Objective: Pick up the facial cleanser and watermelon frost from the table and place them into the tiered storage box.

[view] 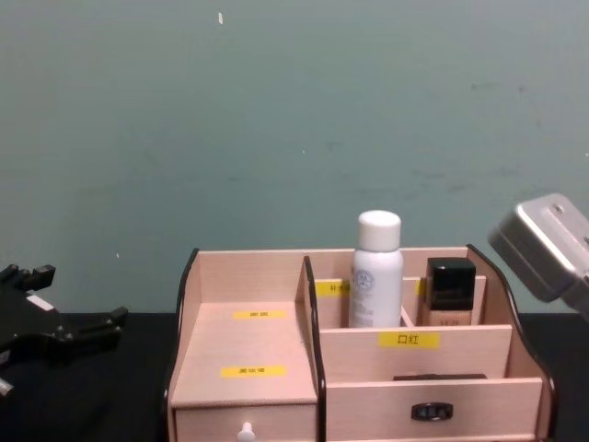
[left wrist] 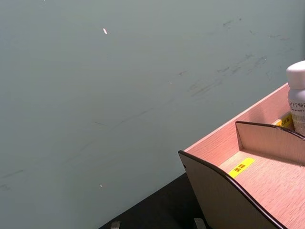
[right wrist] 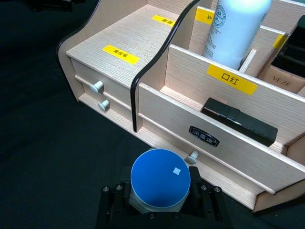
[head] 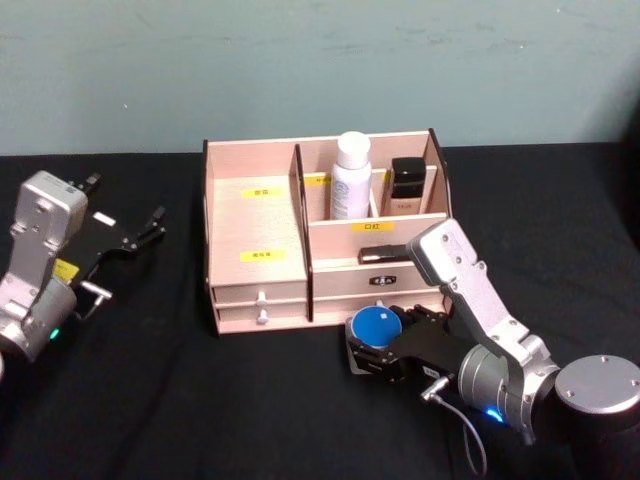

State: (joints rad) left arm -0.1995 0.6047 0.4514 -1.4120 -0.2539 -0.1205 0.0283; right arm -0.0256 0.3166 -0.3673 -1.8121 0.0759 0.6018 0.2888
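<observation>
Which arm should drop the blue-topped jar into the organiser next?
Right. The right claw grips the blue-lidded jar just in front of the tiered storage box; the left claw sits open and empty, off to the box's left.

**Right arm low and gripping, left arm parked open**

The right arm (head: pixel 500 340) reaches in from the robot's right, its silver forearm sloping down and its wrist turned inward across the body. The right gripper (head: pixel 375 337) sits low at the table (head: pixel 250 400), black jaws closed on either side of a blue-lidded round jar (right wrist: pixel 160 179). In the chest view its silver housing (view: pixel 543 244) shows at the right edge. The left arm (head: pixel 40 260) rests far out on the robot's left, forearm raised. The left gripper (head: pixel 127 199) points inward, its black fingers (head: pixel 150 222) spread wide apart and holding nothing.
</observation>
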